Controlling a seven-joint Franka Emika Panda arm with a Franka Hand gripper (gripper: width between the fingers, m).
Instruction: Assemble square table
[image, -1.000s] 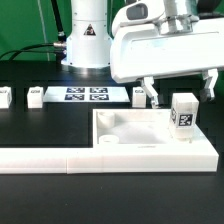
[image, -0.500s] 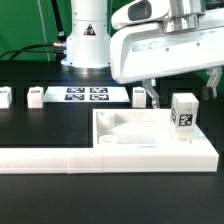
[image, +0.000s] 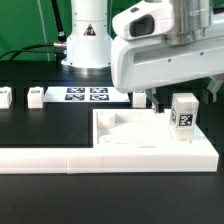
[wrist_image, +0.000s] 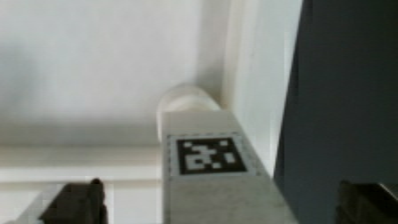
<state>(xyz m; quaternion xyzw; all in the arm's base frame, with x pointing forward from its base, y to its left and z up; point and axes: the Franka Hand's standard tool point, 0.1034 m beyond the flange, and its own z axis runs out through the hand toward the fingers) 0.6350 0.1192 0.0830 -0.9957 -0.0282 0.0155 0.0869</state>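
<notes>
A white plastic square tray-like tabletop (image: 135, 138) lies on the black table (image: 40, 125), against a long white L-shaped rail (image: 60, 157). A short white tagged block leg (image: 183, 110) stands upright in one tabletop corner. The robot's gripper (wrist_image: 217, 205) hangs open over it, gripping nothing.

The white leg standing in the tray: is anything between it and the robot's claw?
No, nothing visible. The open gripper hangs above the leg, which stands upright on the tabletop, with only air between them.

Bright even light, soft shadows, wrist view blurred
</notes>
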